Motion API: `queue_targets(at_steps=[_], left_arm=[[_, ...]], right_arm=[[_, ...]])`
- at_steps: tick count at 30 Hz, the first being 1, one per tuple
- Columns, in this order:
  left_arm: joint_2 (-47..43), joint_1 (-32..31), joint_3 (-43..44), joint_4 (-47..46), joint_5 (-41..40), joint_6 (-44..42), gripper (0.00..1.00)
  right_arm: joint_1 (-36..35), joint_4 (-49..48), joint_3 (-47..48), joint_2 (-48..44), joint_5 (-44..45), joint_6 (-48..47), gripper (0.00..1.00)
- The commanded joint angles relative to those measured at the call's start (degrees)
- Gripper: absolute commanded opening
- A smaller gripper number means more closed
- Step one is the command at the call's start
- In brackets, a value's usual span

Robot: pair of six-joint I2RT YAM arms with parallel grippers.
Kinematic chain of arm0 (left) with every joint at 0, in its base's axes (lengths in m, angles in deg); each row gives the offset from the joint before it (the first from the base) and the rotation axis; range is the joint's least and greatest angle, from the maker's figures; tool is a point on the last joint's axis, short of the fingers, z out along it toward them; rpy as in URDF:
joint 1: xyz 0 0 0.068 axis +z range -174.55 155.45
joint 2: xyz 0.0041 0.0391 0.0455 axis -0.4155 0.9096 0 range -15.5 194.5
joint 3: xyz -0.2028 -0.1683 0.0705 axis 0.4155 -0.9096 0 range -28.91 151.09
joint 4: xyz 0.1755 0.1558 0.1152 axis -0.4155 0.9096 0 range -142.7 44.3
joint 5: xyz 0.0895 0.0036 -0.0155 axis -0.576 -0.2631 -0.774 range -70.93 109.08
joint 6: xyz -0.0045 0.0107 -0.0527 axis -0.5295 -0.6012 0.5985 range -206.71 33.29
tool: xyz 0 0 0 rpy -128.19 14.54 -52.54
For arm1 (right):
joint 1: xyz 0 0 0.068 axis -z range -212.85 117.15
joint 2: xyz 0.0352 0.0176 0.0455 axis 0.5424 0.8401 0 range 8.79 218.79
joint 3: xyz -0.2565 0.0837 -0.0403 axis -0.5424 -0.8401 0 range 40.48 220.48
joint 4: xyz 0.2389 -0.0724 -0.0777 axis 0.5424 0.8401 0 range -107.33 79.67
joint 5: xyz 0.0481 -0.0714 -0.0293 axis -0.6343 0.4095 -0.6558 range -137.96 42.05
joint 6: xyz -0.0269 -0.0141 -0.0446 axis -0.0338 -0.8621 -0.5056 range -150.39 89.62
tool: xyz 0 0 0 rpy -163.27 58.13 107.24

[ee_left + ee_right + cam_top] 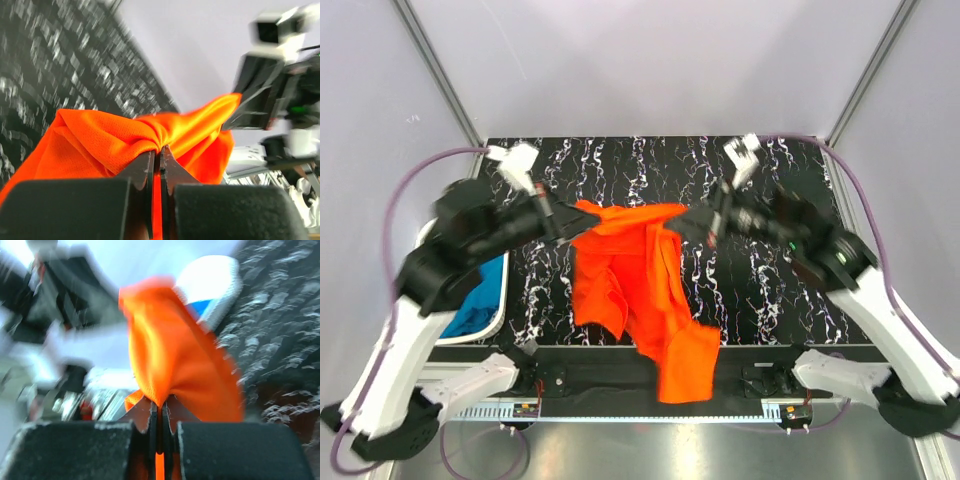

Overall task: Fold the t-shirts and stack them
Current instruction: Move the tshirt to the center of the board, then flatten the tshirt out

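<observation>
Early stage: left claw (564, 227) and right claw (686, 222) are each clamped shut on the orange shirt (640, 290), holding it bunched over the middle of the table (760, 290). Its lower part droops past the near edge. No fold yet and nothing stacked; teal shirt (480, 300) lies in the basket (504, 310) at the left edge.

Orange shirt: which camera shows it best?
The top view: the whole orange shirt shows, strung between the left gripper and right gripper, its tail over the table edge. Each wrist view shows only a bunched corner pinched shut.
</observation>
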Motion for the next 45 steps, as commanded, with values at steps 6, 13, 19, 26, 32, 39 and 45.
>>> queue_targets(at_steps=[6, 13, 19, 26, 32, 39, 45], left_arm=[[17.39, 6.92, -9.1, 11.53, -8.6, 3.04, 0.6], [24.11, 15.46, -1.98, 18.67, -13.8, -12.17, 0.71], [23.47, 14.15, -11.9, 7.7, -0.21, -12.88, 0.7], [31.38, 7.56, -11.3, -2.76, 0.18, -11.48, 0.56], [46.84, 7.11, -1.48, -10.85, -1.14, -9.46, 0.6], [63.64, 6.67, 9.7, -11.91, -6.14, -7.88, 0.44], [69.01, 6.58, 12.61, -12.09, -9.4, -7.79, 0.4]], right_arm=[[20.26, 12.15, 19.18, 37.57, -7.1, -1.82, 0.18], [22.04, 41.49, 48.29, 64.6, 1.9, -18.06, 0.81], [22.22, 39.17, 31.02, 52.69, 12.29, -20.63, 0.89], [22.04, 25.98, -1.84, 38.6, 6.68, -18.44, 0.59], [21.96, 20.17, -11.37, 35.25, 1.41, -13.78, 0.63], [21.25, 15.33, -16.3, 35.16, -4.32, -9.47, 0.6], [20.99, 12.96, -18.06, 33.93, -4.32, -7.36, 0.55]])
